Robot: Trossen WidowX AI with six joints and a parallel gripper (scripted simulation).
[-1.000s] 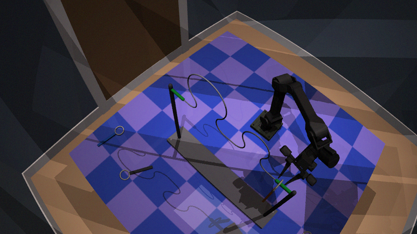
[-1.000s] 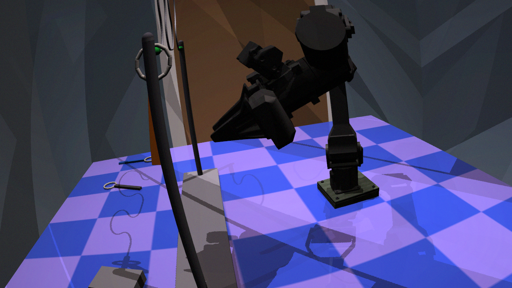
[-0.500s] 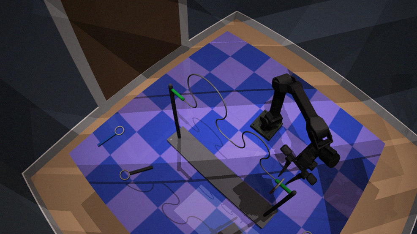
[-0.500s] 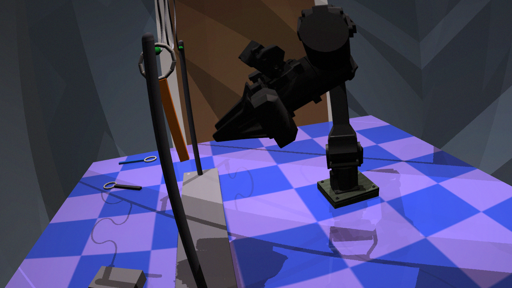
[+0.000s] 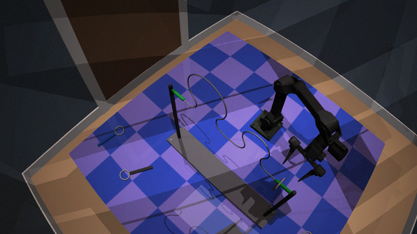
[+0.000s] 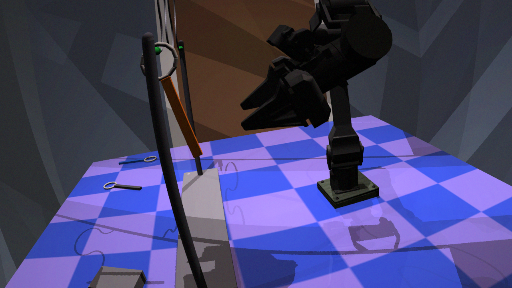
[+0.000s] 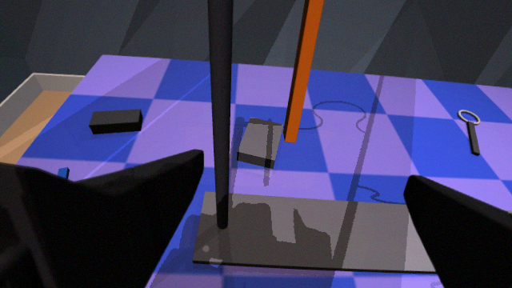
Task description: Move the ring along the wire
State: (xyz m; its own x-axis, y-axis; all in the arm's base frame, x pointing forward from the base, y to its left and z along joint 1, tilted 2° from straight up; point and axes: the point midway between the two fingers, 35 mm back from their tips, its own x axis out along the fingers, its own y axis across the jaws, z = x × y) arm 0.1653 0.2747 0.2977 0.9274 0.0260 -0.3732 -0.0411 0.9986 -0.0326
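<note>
The ring [image 5: 281, 180] [image 6: 175, 57] is hung around the green sleeve [image 5: 288, 188] [image 6: 157, 51] beside the nearer post [image 5: 279, 203] [image 6: 161, 143] [image 7: 221, 100]; its orange handle [image 6: 181, 116] [image 7: 303, 72] is left ungripped. The tool [image 5: 291, 172] [image 6: 242, 115] [image 7: 303, 172] is spread wide, held apart from the handle. Loose rings with handles are scattered on the worktop [image 5: 135, 195] [image 6: 286, 211] [image 7: 264, 86].

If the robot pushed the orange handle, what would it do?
The orange handle would probably swing, since its ring hangs loosely around the green part. It's likely stiff, because its edges look straight. Its flat sides might make it less apt to roll in the fingers.
</note>
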